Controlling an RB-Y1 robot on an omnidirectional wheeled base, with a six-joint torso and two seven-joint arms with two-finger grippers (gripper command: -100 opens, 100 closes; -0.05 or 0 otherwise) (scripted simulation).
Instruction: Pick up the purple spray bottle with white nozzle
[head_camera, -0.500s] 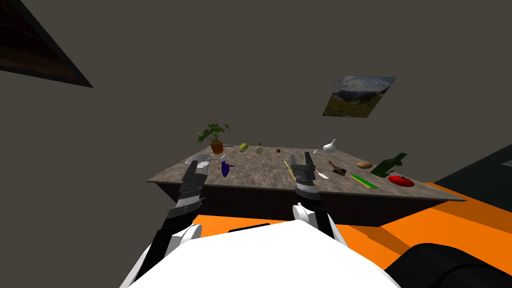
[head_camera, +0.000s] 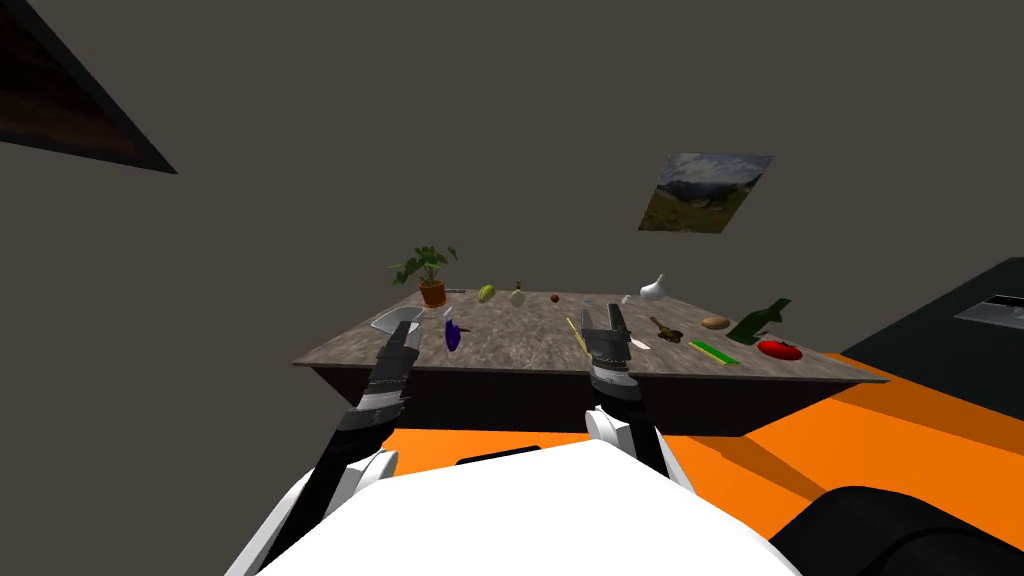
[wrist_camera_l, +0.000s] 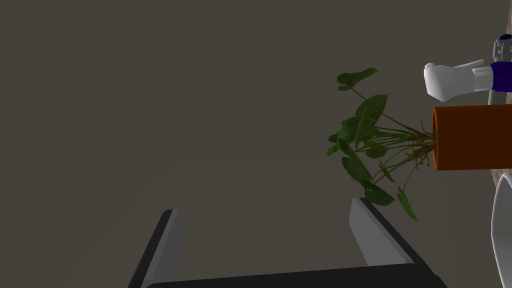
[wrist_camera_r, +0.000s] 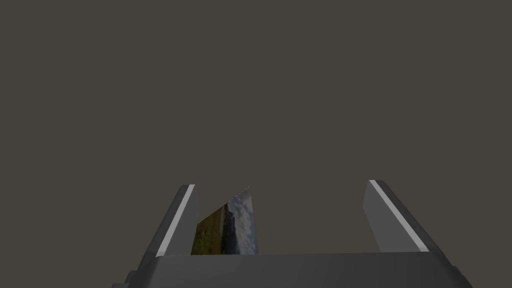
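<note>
Your left gripper (head_camera: 407, 332) hangs at the near left edge of the grey mottled table (head_camera: 520, 350), its fingers (wrist_camera_l: 167, 240) spread with nothing between them. The purple spray bottle with white nozzle (head_camera: 452, 336) stands on the table just right of that gripper, nearer than the leafy plant in an orange-brown pot (head_camera: 432, 283). Your right gripper (head_camera: 606, 320), likewise spread and empty, sits further right over the table.
</note>
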